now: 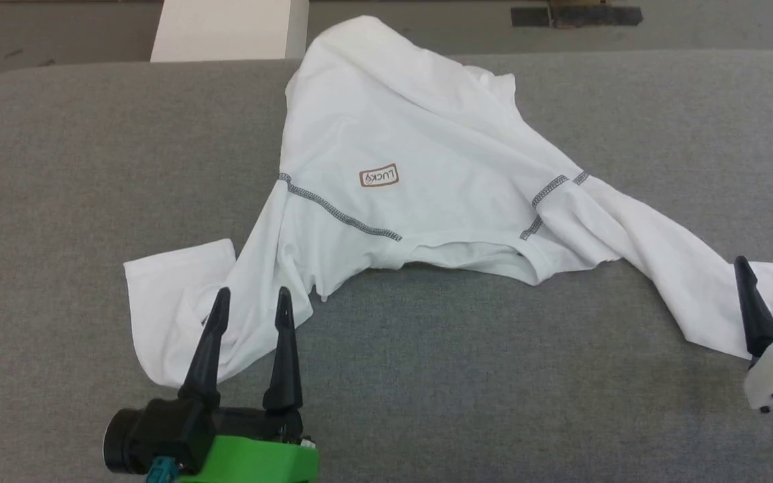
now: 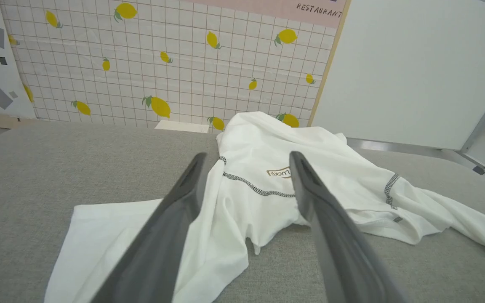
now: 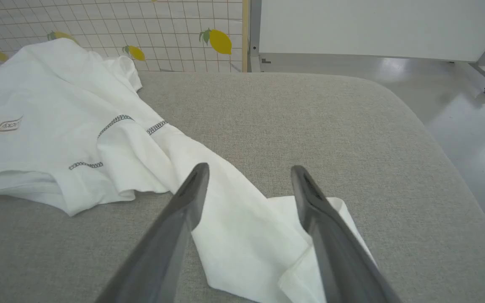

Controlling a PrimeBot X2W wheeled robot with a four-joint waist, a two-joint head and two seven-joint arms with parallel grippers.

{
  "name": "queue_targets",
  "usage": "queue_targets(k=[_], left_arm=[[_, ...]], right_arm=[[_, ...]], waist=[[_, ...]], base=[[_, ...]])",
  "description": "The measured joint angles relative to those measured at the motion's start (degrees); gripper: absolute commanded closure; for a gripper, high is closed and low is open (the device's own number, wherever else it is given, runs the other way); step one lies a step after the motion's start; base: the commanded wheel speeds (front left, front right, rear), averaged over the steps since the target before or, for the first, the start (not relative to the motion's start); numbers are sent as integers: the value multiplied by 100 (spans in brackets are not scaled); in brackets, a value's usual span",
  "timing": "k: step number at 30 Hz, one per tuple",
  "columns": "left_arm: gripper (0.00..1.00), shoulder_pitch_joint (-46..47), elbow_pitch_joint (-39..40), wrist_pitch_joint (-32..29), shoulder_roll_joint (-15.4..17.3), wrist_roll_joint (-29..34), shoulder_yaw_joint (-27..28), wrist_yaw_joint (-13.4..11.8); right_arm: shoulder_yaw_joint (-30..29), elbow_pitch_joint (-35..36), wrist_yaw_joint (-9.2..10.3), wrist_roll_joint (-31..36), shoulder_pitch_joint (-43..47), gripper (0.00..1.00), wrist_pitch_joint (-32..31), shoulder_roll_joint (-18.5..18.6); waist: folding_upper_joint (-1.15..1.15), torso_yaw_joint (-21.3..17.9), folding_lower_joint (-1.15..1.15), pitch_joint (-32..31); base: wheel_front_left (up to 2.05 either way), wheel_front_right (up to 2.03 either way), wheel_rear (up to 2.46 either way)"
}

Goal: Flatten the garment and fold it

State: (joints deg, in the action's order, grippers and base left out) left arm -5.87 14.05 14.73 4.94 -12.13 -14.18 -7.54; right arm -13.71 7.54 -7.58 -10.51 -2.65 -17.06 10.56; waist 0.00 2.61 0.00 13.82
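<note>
Head view: the garment (image 1: 413, 154) lies crumpled on the grey padded table (image 1: 58, 168), collar edge toward me. My left gripper (image 1: 253, 293) is over the sleeve on my left (image 1: 172, 295), jaws apart. My right gripper (image 1: 771, 261) is at the other sleeve's end (image 1: 695, 295), jaws apart.

Left wrist view: fingers spread, gripping nothing; the LUCKY patch (image 2: 279, 172) shows beyond them.

Right wrist view: fingers spread above the cuff (image 3: 259, 235), gripping nothing.

The left gripper (image 1: 253, 298) is holding its two dark fingers spread wide and pointing forward, gripping nothing, while the right gripper (image 1: 772, 267), well off to its right, is doing likewise.
</note>
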Motion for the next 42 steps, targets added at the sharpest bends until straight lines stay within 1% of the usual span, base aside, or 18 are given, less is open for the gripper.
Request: queue_targets(k=[5, 8, 13, 14, 15, 16, 20, 23, 26, 30, 32, 35, 39, 41, 42], left_arm=[[0, 180, 26, 1, -65, 96, -22, 108], [0, 305, 22, 3, -108, 162, -81, 147], [0, 396, -53, 4, -132, 249, -127, 151], [0, 398, -64, 5, -135, 250, -131, 152], [0, 410, -80, 4, -137, 250, -134, 152], [0, 422, -90, 4, -142, 252, -134, 152], [0, 483, -136, 5, -152, 257, -114, 152], [0, 483, -165, 4, -157, 257, -112, 178], [0, 485, -171, 4, -164, 257, -122, 202], [0, 524, -159, 5, -171, 257, -153, 227], [0, 561, -165, 5, -175, 257, -181, 229], [0, 614, -177, 5, -178, 257, -231, 229], [0, 712, -196, 5, -179, 258, -316, 242], [0, 780, -212, 5, -180, 270, -349, 246], [0, 804, -223, 4, -180, 282, -367, 246]], right_arm=[[135, -532, -1, -360, -168, 0, -927, 372], [339, -799, -1, -407, -196, 0, -1421, 628], [617, -944, -1, -539, -360, 0, -1876, 951], [664, -956, -1, -578, -409, 7, -1908, 1020], [672, -967, -2, -608, -448, 84, -1924, 1060], [667, -978, -2, -615, -477, 100, -1911, 1067], [580, -1094, -2, -620, -646, 100, -1713, 1092], [457, -1120, -2, -603, -739, 100, -1606, 1305], [146, -1112, -2, -582, -983, 100, -1569, 1688], [-259, -1117, -2, -377, -1352, 100, -1572, 2404], [-453, -1254, -2, -307, -1511, 100, -1570, 2771], [-609, -1588, -2, -108, -1733, 100, -1488, 3200], [-654, -2049, -2, 352, -2101, 100, -1066, 3570], [-639, -2312, -2, 452, -2309, 100, -915, 3575], [-626, -2427, -2, 477, -2402, 97, -866, 3530]], waist=[[0, 15, 0, 317], [0, 29, 0, 510], [0, 48, 0, 771], [0, 51, 0, 809], [-1, 54, 0, 839], [0, 56, 0, 854], [0, 47, 0, 823], [0, 31, 0, 776], [0, 39, 0, 764], [0, 92, 0, 847], [0, 135, 0, 920], [0, 216, 0, 1054], [0, 340, 0, 1250], [0, 405, 0, 1345], [0, 433, 0, 1385]], base=[[0, 0, 0], [0, 0, 0], [0, 0, 0], [0, 0, 0], [0, 0, 0], [0, 0, 0], [0, 0, 0], [0, 0, 0], [0, 0, 0], [0, 0, 0], [0, 0, 0], [0, 0, 0], [0, 0, 0], [0, 0, 0], [0, 0, 0]])
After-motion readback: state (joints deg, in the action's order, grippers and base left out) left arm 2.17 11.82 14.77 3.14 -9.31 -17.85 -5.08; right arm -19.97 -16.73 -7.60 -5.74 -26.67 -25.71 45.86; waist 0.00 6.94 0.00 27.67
